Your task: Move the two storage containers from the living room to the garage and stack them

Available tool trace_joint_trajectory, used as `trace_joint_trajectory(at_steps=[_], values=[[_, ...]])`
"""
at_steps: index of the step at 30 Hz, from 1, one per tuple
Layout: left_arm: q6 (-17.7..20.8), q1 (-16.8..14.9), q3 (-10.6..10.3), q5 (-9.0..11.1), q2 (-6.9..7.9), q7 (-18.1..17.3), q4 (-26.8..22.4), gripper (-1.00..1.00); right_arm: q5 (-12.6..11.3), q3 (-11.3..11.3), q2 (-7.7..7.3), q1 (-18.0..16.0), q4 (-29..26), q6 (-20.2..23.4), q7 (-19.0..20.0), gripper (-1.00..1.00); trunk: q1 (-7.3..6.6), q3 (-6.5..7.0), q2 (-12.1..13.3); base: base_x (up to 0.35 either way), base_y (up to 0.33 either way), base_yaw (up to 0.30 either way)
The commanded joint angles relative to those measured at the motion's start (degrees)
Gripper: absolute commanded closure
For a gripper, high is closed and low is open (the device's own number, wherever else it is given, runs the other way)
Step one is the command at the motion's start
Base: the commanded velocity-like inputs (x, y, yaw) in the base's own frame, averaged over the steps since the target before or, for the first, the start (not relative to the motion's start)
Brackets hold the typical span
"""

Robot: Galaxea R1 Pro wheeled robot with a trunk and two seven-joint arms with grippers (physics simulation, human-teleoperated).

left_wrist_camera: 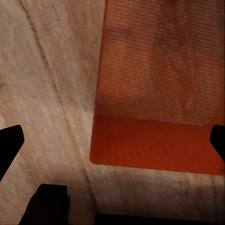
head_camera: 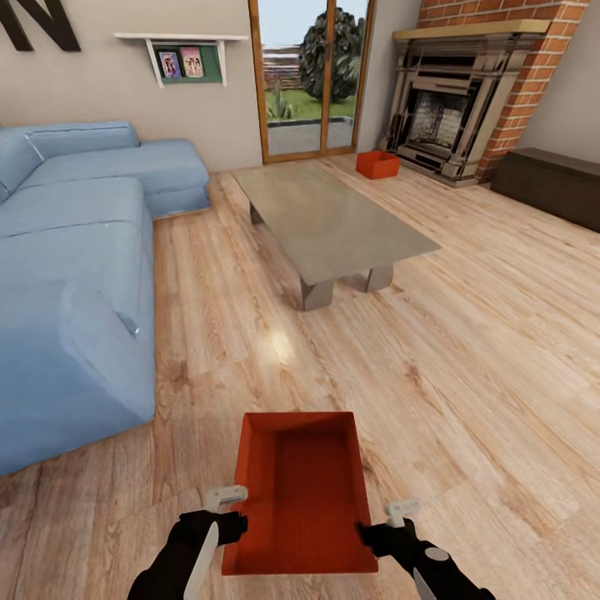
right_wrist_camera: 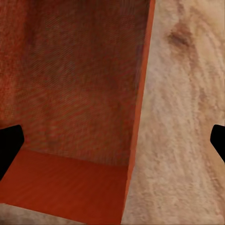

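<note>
Head view: second storage container [head_camera: 377, 164] by fireplace [head_camera: 442, 117], beyond coffee table [head_camera: 333, 221]. Both grippers [head_camera: 223, 510] [head_camera: 390, 521] spread, straddling near container [head_camera: 298, 504] walls.

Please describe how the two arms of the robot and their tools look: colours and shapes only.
Both arms are glossy black with pale grey-white panels. The left tool and right tool each carry black, tapered fingers and an off-white bracket on a black wrist. In the wrist views the fingertips look plain black. No cables or markings are visible.

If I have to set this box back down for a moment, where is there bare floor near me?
Bare plank floor runs wide between the coffee table and the near container. It is tighter beside the sofa. The far container sits by the fireplace.
</note>
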Motion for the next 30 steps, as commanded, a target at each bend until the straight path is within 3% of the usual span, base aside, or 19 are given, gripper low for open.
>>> trace_joint_trajectory(at_steps=[1,14,20,22,30], values=[[0.26,-0.02,0.13,0.03,0.11,-0.51,-0.07,-1.0,-0.05,0.16,0.3,-0.03,0.08,-0.15,-0.03,-1.0,-0.01,-0.04,-0.02,0.0,0.0,0.0],[0.5,-0.61,0.05,-0.11,1.2,-0.94,-1.25,-1.0,-0.01,0.12,0.62,-0.03,0.14,-0.16,-0.26,-1.0,-0.01,-0.04,-0.02,0.0,0.0,0.0],[0.55,-0.98,0.01,-3.46,1.35,-1.0,-2.54,-1.0,0.0,0.0,0.62,-0.03,0.14,-0.32,-0.27,-1.0,-0.01,-0.04,-0.02,0.0,0.0,0.0],[0.53,-0.98,0.0,-3.58,1.34,-1.02,-2.54,-1.0,0.0,-0.01,0.61,-0.03,0.14,-0.32,-0.27,-1.0,-0.01,-0.04,-0.02,0.0,0.0,0.0],[0.44,-0.98,-0.12,-3.71,1.05,-1.18,-2.28,-1.0,-0.15,-0.12,0.6,-0.03,0.17,-0.39,-0.33,-1.0,1.75,-1.47,-3.22,0.0,0.0,0.0]])
